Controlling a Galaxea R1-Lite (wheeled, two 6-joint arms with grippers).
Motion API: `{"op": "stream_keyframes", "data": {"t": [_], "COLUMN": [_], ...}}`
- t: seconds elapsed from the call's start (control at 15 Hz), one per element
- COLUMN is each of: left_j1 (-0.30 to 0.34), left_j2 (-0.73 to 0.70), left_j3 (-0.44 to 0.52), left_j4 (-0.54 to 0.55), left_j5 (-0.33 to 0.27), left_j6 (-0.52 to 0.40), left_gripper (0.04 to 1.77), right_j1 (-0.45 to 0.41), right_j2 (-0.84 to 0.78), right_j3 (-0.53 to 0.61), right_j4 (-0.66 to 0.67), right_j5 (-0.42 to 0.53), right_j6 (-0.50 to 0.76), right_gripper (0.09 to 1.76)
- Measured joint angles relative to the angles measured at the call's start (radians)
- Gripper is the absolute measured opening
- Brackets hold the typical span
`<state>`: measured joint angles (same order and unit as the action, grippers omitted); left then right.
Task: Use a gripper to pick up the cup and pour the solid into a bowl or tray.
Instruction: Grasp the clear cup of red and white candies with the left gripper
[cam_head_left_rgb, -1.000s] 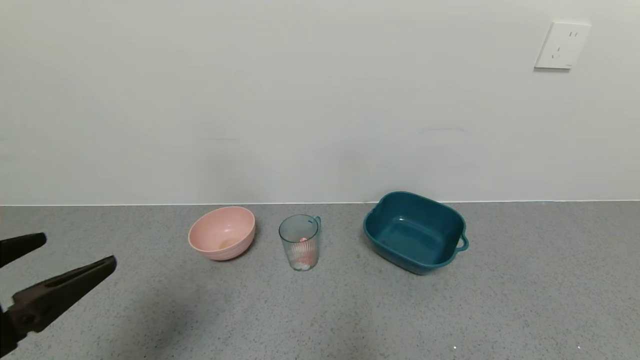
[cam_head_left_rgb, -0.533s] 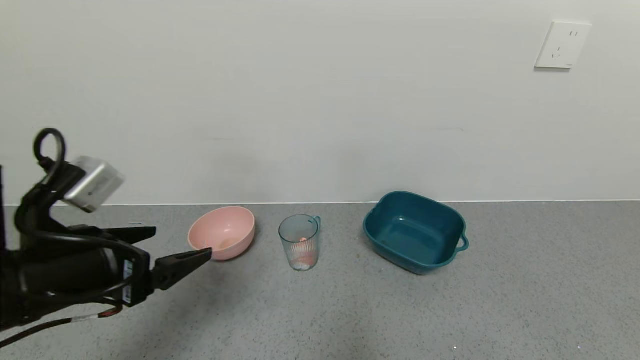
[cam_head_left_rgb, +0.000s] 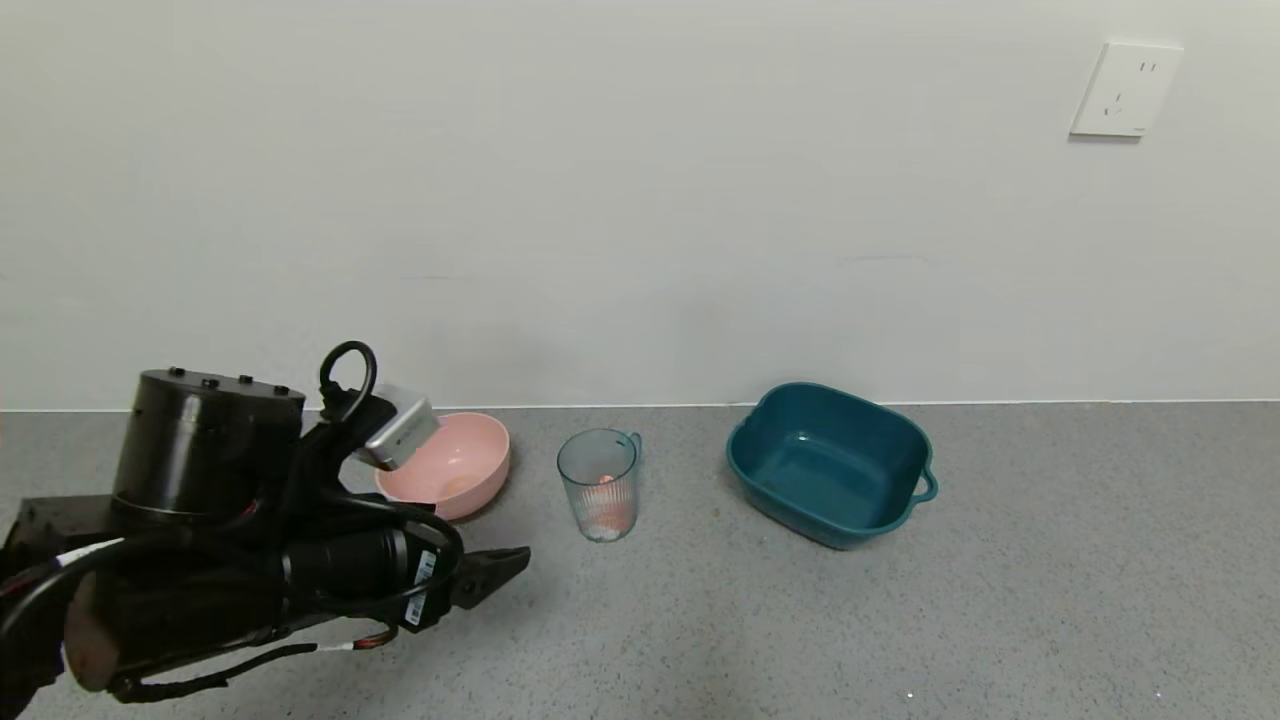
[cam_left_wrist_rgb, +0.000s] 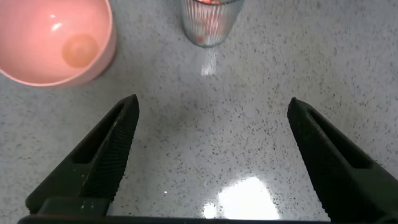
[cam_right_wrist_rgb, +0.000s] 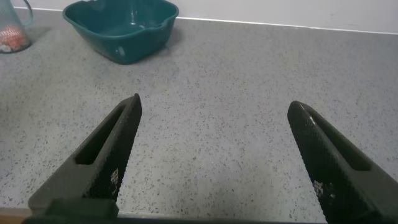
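Observation:
The ribbed pale blue-green cup (cam_head_left_rgb: 599, 483) stands upright on the grey counter between the two vessels. White and orange-red solid pieces (cam_head_left_rgb: 606, 515) lie in its bottom. The dark teal basin (cam_head_left_rgb: 820, 465) sits to its right, empty. My left gripper (cam_head_left_rgb: 505, 575) is open and empty, low over the counter, short of the cup and to its left. In the left wrist view the gripper (cam_left_wrist_rgb: 211, 106) points at the cup (cam_left_wrist_rgb: 208, 22) ahead. My right gripper (cam_right_wrist_rgb: 214, 102) is open and empty, out of the head view; its wrist view shows the basin (cam_right_wrist_rgb: 118, 46) and the cup (cam_right_wrist_rgb: 12, 31) far off.
A round pink bowl (cam_head_left_rgb: 450, 480) stands left of the cup, close behind my left arm; it also shows in the left wrist view (cam_left_wrist_rgb: 53, 40). The white wall runs behind all three vessels, with a socket (cam_head_left_rgb: 1125, 90) at upper right.
My left arm has swung in from the left edge toward the cup and dropped lower; its fingers stay open. The cup, bowl and basin have not moved.

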<state>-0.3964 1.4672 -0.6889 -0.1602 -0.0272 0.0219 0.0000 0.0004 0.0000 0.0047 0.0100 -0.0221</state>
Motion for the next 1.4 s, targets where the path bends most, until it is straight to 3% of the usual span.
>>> {"op": "stream_keyframes", "data": {"t": [0.47, 0.8, 1.4], "left_j1": [-0.033, -0.038, -0.039], "left_j2": [0.204, 0.344, 0.523], "left_j3": [0.022, -0.011, -0.16], "left_j4": [-0.238, -0.361, -0.398], "left_j5": [0.014, 0.022, 0.022], "left_j6": [-0.047, -0.045, -0.031], "left_gripper": [1.72, 1.72, 1.72], "right_j1": [0.0, 0.0, 0.0], "right_j2": [0.0, 0.0, 0.0], "right_j3": [0.0, 0.0, 0.0], "right_j4": [0.0, 0.0, 0.0], "right_j5": [0.0, 0.0, 0.0], "right_j6": [-0.001, -0.001, 0.0], "right_gripper": [1.71, 1.71, 1.71]}}
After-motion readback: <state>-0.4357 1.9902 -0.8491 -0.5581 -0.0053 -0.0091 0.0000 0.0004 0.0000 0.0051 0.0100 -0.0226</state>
